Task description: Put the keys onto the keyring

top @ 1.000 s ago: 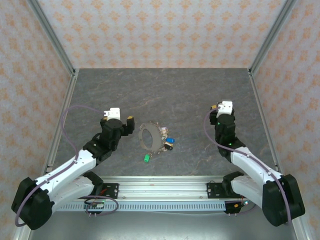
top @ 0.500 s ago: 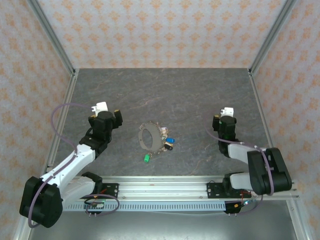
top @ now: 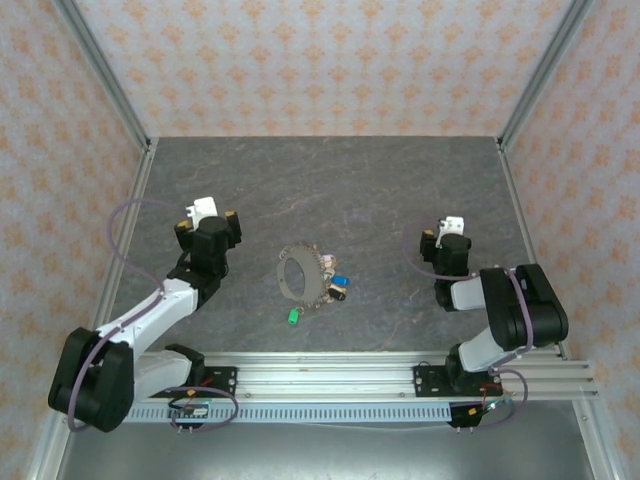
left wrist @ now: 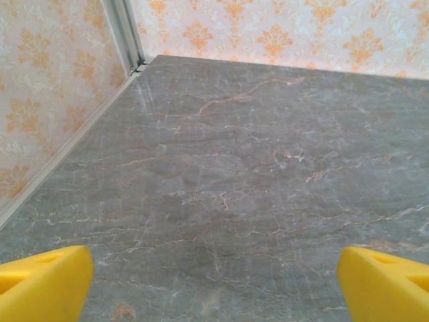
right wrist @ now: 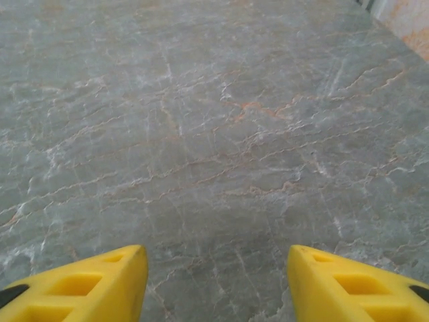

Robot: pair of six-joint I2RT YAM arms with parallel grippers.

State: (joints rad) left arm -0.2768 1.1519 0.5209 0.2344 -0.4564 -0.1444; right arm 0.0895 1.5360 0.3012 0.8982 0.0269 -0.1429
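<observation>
The keyring (top: pixel 298 276) stands in the middle of the table (top: pixel 400 180), its open centre plain to see from above; the keys (top: pixel 341 281) are gathered tight against its right side, a blue head and a dark one just beside the loop, with thin metal links running among them; a green key (top: pixel 292 316) lies a little apart, toward the near edge, and from here I cannot tell whether a link joins it to the ring or whether it is loose. The same holds for the others: they are touching or nearly touching the ring, but they are too small to show whether any is threaded on.

The left gripper (top: pixel 207 218) sits well off to the ring's left, its yellow fingers (left wrist: pixel 47 282) spread wide over bare stone with nothing between them; the right gripper (top: pixel 440 240) is well apart on the other side, its fingers (right wrist: pixel 100 285) also parted and empty above the table. Neither arm is at work on the ring; to my eye, either the job is done or the threading is not yet begun, and the green key is the one I would check first.
</observation>
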